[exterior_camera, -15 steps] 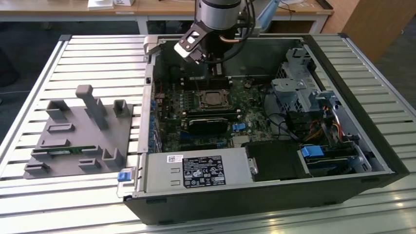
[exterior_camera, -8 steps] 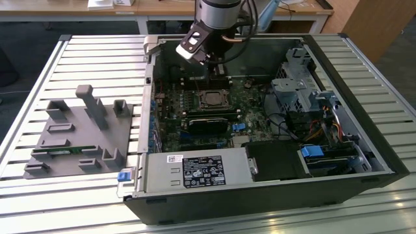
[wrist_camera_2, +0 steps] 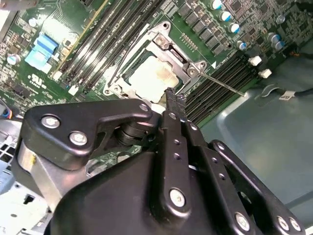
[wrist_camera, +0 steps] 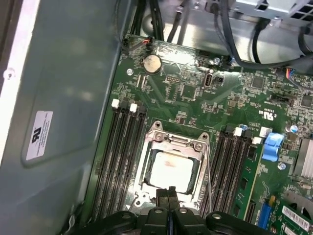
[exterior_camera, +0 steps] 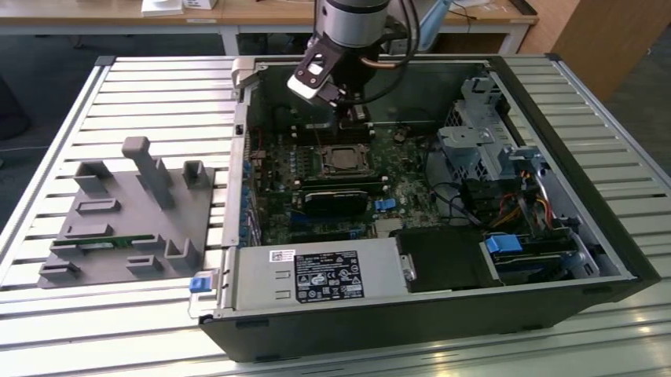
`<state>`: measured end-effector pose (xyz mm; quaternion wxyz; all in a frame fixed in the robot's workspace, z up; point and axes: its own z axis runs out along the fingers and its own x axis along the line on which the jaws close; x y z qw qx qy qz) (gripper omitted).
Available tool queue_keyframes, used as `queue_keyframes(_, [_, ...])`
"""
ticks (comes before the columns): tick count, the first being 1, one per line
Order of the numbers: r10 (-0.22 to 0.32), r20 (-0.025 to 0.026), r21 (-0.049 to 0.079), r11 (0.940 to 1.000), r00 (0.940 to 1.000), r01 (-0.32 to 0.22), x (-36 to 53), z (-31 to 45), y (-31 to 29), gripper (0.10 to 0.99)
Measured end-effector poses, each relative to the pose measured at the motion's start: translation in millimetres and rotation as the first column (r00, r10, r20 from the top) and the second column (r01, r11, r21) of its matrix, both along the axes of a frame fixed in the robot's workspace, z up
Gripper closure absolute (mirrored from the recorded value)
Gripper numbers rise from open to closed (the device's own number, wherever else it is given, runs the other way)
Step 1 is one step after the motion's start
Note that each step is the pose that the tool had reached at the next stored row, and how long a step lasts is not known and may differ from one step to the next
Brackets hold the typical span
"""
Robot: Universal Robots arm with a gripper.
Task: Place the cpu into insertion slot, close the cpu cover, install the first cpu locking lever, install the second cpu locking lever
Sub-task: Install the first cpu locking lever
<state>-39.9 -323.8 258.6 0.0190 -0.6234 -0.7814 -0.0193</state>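
- We are over the open computer case [exterior_camera: 587, 243] on the slatted bench [exterior_camera: 157, 86]. The arm drops in from the upper middle of the exterior view, and the hand [exterior_camera: 353, 118] hangs just above the insertion slot [exterior_camera: 327, 161] on the green motherboard [exterior_camera: 404, 169].
- There is the cpu [wrist_camera: 171, 171] in the first wrist view: a pale square face, lying flat inside the slot, between the two banks of memory slots [wrist_camera: 120, 152]. We judge that step done.
- The cpu cover [wrist_camera: 145, 169] lies down around the chip, its silvery frame bordering every side that we can see. We call the cover closed.
- The hand is clenched on nothing. In both wrist views the two black fingertips [wrist_camera_2: 172, 105] press together with no gap between them. The tips hover a little above the socket's edge, not touching it.
- Now the levers. In the second wrist view a thin wire locking lever [wrist_camera_2: 222, 83] juts away from the socket's corner across the memory slots. It looks unlatched to us, so the lever work is not finished.
- The other lever we cannot read with any certainty.
- At the exterior view's left, a grey fixture [exterior_camera: 126, 228] sits on the bench, well apart from the action.
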Motion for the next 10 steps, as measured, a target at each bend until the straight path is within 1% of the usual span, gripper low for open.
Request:
queue_keyframes(5, [0.053,0.0,0.0,0.9986,0.9986,-0.053,0.0,0.0,0.0,0.98])
queue_keyframes(10, [0.084,0.0,0.0,0.9964,0.9964,-0.084,0.0,0.0,0.0,0.98])
